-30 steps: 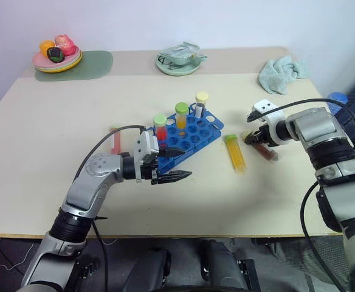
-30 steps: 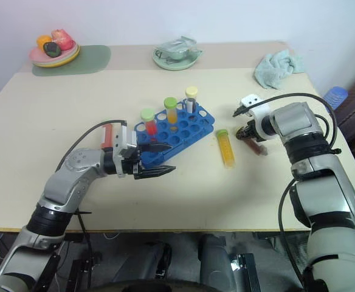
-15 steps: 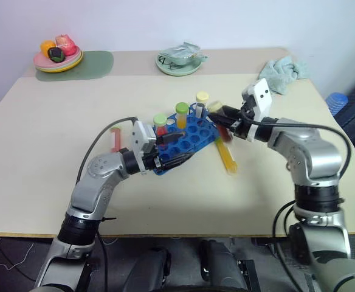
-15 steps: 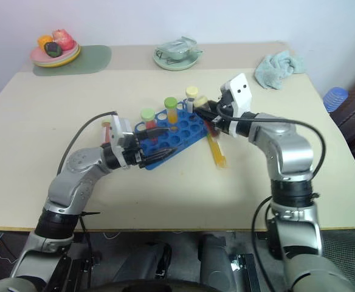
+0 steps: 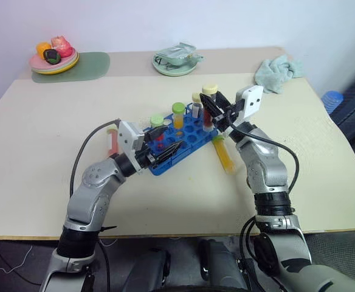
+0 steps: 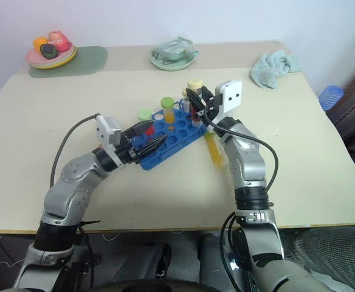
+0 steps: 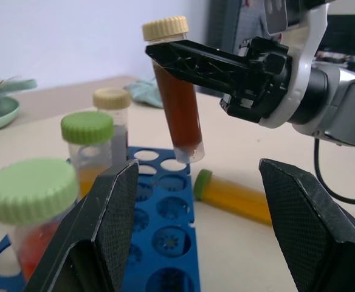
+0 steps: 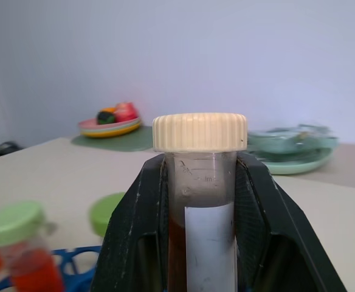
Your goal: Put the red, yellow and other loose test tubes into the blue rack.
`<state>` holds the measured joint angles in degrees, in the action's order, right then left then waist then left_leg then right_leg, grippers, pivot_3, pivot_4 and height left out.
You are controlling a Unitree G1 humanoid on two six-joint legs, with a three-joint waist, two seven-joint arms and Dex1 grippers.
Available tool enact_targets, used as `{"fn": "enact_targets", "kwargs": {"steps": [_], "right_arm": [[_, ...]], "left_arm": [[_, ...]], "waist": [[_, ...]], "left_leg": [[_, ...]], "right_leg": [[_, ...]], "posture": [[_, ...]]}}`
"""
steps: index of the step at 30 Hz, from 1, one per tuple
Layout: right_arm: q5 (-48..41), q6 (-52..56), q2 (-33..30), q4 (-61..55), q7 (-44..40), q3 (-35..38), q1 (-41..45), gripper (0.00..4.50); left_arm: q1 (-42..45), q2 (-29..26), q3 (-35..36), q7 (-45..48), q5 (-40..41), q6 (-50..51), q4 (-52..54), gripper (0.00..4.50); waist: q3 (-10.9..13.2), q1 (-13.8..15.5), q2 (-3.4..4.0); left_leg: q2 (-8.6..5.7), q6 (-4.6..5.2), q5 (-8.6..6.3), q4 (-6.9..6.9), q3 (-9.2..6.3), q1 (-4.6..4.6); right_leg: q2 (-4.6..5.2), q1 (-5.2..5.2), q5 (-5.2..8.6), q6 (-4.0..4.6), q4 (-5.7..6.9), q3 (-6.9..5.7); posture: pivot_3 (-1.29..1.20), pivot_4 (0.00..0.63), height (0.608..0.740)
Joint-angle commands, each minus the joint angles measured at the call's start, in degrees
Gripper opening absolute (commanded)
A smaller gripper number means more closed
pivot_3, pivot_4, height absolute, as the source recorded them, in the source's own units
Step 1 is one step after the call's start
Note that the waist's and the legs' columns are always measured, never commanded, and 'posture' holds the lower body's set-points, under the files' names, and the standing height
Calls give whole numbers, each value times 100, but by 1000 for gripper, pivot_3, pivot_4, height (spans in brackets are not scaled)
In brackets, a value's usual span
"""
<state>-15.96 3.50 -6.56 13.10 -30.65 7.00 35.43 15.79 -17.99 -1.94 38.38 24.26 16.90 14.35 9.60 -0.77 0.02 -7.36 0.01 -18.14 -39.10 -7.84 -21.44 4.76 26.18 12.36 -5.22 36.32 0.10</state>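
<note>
While the right gripper (image 5: pixel 213 108) is clamped on a cream-capped tube of dark brown liquid (image 7: pixel 176 103), pinching it just under the cap, the tube hangs nearly upright over the far end of the blue rack (image 5: pixel 180 141), its rounded bottom above the rack and not yet in any hole. What the next move turns on, as I judge it, is that vertical line: the tube's long axis points almost straight down with a slight tilt, so its tip must be brought over a free hole and the tilt squared up before it is lowered. Three tubes already stand in the rack, two with green caps (image 5: pixel 178 114) and one with a cream cap (image 7: pixel 112 119), and the carried tube hovers just beside the cream-capped one, so the free hole chosen should leave room for the fingers. The left gripper (image 5: pixel 163 142) sits low at the near end of the rack with its jaws apart on either side of it, holding nothing that I can make out. A yellow tube with a green cap (image 5: pixel 224 153) lies flat on the table (image 5: pixel 299 164) just beside the rack, nearer the right arm, and a red tube (image 5: pixel 112 140) lies beyond the left arm.
</note>
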Motion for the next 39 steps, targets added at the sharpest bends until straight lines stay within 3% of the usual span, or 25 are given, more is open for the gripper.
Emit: {"fn": "enact_targets", "kwargs": {"steps": [1, 7, 24, 28, 31, 34, 39], "right_arm": [[-42, -696, 107, 378, 33, 80, 295, 808], [-54, -1630, 191, 1607, -17, 197, 603, 808], [-180, -3171, 520, 3392, -351, 379, 859, 808], [-169, -3618, 552, 3529, -481, 398, 870, 2648], [353, -3876, 448, 3345, -45, 187, 810, 4188], [723, -3653, 251, 2852, 230, -29, 747, 4188], [858, -1729, -413, 531, 348, -313, 226, 4188]], "left_arm": [[-34, -63, 75, -97, -98, -169, 261, 3211], [-101, -161, 177, -156, -68, -143, 397, 3211], [-91, -402, 367, -226, 93, 56, 633, 3211], [-106, -445, 376, -194, 126, 68, 648, 3211], [-108, -491, 393, -135, 195, 150, 656, 3211], [-99, -520, 380, -56, 282, 221, 624, 3211], [-69, -582, 320, 363, 622, 375, 525, 3211]], "waist": [[0, -18, 0], [0, -36, 1], [-1, -61, 2], [-1, -64, 3], [-1, -60, 3], [-1, -51, 3], [-1, -9, 3]], "left_leg": [[1, -1, 1, 0, 0, 0], [13, -10, 5, 5, 7, 4], [20, -10, 6, 7, 20, 8], [21, -11, 6, 7, 21, 9], [21, -11, 6, 7, 22, 8], [20, -11, 6, 7, 24, 8], [19, -11, 6, 6, 25, 3]], "right_leg": [[-2, 1, -1, 1, 0, 1], [-13, 5, -8, 12, 2, 9], [-22, 9, -11, 16, 4, 24], [-23, 10, -11, 17, 5, 26], [-23, 12, -11, 16, 8, 28], [-23, 14, -11, 16, 9, 29], [-22, 19, -11, 16, 8, 31]], "posture": [[0, 150, 740], [0, 150, 740], [0, 150, 740], [0, 150, 740], [0, 150, 740], [0, 150, 740], [0, 150, 740]]}}
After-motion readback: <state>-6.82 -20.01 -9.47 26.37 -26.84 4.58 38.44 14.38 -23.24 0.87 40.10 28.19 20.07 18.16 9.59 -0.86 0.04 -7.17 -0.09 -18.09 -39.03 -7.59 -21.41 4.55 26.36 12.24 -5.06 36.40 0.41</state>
